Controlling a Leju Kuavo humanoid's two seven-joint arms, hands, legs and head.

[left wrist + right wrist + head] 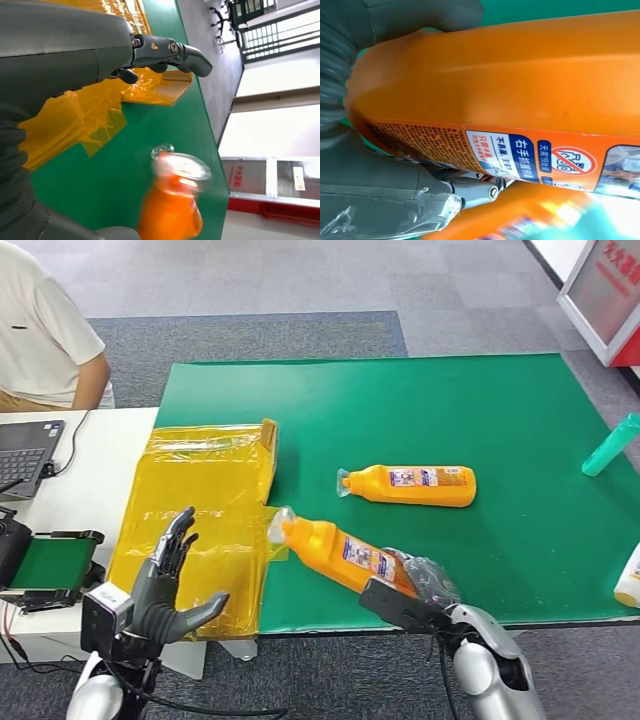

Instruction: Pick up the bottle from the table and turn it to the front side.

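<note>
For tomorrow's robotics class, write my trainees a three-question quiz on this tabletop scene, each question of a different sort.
1. True or false: the right hand holds an orange bottle.
2. Which lies beneath the left hand? A) yellow plastic sheet B) laptop C) teal bottle
3. Fill in: a second orange bottle lies on the ____ mat.

Key: 1 true; 2 A; 3 green.
</note>
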